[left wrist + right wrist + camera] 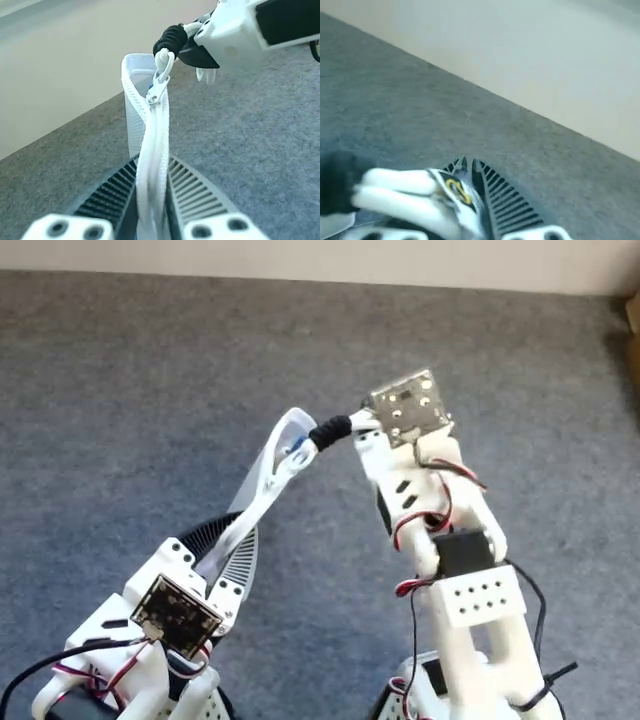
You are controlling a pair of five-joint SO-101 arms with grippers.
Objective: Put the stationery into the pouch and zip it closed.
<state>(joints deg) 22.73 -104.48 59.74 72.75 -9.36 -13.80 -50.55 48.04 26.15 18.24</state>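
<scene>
Two robot arms hold one white pouch stretched between them above a grey table.

The left gripper is clamped on the near end of the pouch, with its black ribbed jaws pressed against both sides. The right gripper is closed on the white end of a black-wrapped cord tied to the zip slider, at the far end of the pouch.

This looks like the zipping step, close to its end. The zip teeth are joined from the left gripper up to the slider, and a short loop of the opening past the slider gapes.

The next move probably calls for the right gripper to let go of the cord and grip again, while the left gripper holds the pouch.

In all there are one pouch, one slider, one cord and two grippers. I cannot tell what is inside the pouch.
</scene>
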